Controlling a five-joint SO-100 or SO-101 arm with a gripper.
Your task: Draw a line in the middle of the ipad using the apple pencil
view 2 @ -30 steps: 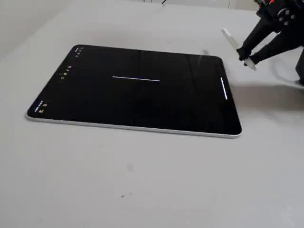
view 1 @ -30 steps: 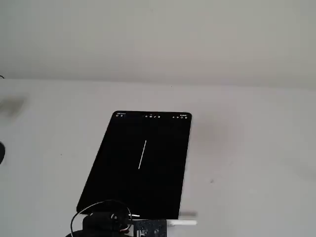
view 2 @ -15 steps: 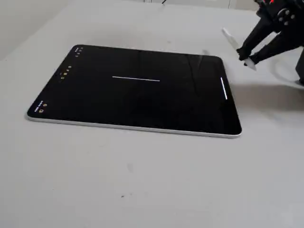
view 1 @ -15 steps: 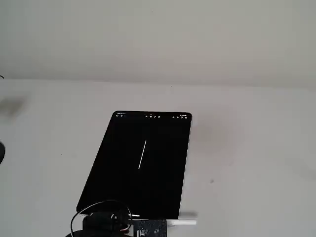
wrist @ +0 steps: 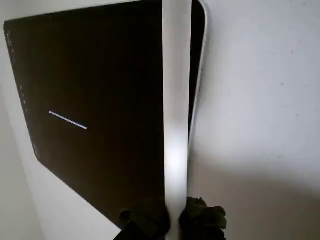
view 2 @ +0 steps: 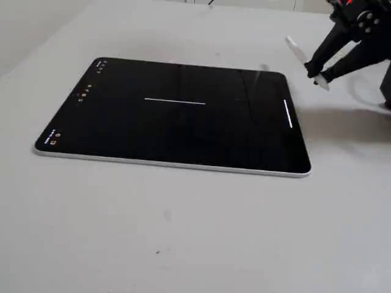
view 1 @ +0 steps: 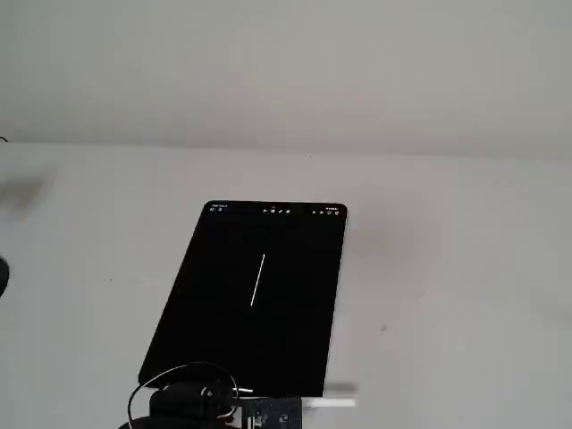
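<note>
The ipad (view 2: 183,131) lies flat on the pale table with its black screen lit. A thin white line (view 2: 175,101) runs across the middle of the screen; it also shows in a fixed view as line (view 1: 257,279) and in the wrist view as line (wrist: 67,120). My black gripper (view 2: 317,74) hangs just beyond the tablet's right short edge, shut on the apple pencil (view 2: 299,54), which tilts up and away from the screen. In the wrist view the apple pencil (wrist: 176,110) stands between the fingers (wrist: 207,220), off the ipad (wrist: 100,75).
A short white bar (view 2: 288,113) glows near the ipad's right short edge, and tiny toolbar icons (view 2: 85,93) line the left one. A looped black cable (view 1: 183,380) rides on the arm at the bottom of a fixed view. Bare pale table surrounds the tablet.
The pencil in the gripper has barely shifted. The line and the ipad look the same.
</note>
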